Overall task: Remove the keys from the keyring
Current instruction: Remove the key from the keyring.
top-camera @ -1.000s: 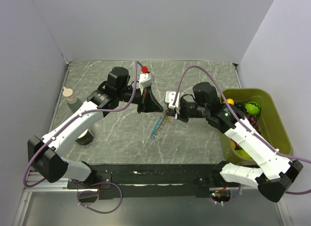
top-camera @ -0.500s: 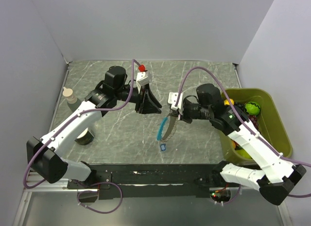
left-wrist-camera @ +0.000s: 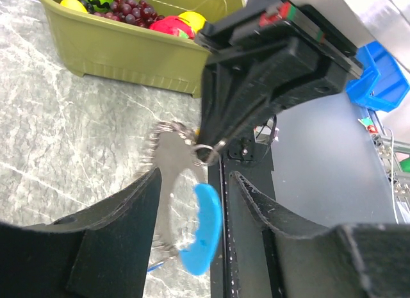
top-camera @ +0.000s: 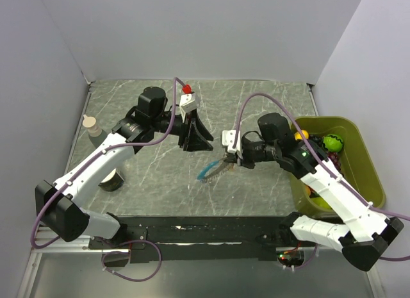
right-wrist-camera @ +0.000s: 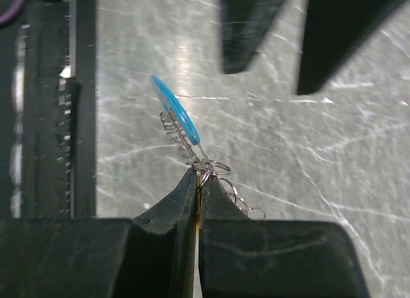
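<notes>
The left gripper (top-camera: 196,143) has just let go and stands half open, the right gripper (top-camera: 230,158) stays pinched on the keyring (right-wrist-camera: 215,168) just above the table (top-camera: 269,99), and the light-blue strip (right-wrist-camera: 174,115), maybe with tinier bits I can't see, still needs pulling off.

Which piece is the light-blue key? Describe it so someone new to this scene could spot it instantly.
Start at the grey marbled tabletop and find the right arm's black claw near its centre, shut on a silvery chain-like metal keyring. Running alongside those links is the curved light-blue plastic strip, the one smooth blue piece among dull silver.
</notes>
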Controlling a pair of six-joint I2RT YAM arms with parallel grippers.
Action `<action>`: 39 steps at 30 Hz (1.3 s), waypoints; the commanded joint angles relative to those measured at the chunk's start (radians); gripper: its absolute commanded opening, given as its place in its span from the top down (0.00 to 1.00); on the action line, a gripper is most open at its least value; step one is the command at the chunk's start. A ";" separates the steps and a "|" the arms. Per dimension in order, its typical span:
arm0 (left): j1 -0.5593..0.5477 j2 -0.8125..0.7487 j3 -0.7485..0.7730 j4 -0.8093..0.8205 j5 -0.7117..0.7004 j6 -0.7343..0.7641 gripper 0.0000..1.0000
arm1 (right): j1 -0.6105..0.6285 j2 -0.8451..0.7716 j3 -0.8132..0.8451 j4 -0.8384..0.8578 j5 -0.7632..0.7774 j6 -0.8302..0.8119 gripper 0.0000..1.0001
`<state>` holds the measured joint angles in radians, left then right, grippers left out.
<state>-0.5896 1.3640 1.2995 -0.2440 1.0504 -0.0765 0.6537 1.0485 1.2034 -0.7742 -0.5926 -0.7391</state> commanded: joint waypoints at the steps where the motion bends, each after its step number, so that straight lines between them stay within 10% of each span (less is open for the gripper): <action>1: -0.012 -0.006 -0.003 0.034 0.040 -0.003 0.47 | -0.003 -0.035 0.053 -0.081 -0.189 -0.077 1.00; 39: -0.148 0.072 0.073 -0.144 0.255 0.161 0.61 | -0.009 0.054 0.179 -0.238 -0.340 -0.146 1.00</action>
<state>-0.7242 1.4296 1.3323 -0.3840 1.2602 0.0467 0.6518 1.1038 1.3235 -1.0260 -0.9028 -0.8742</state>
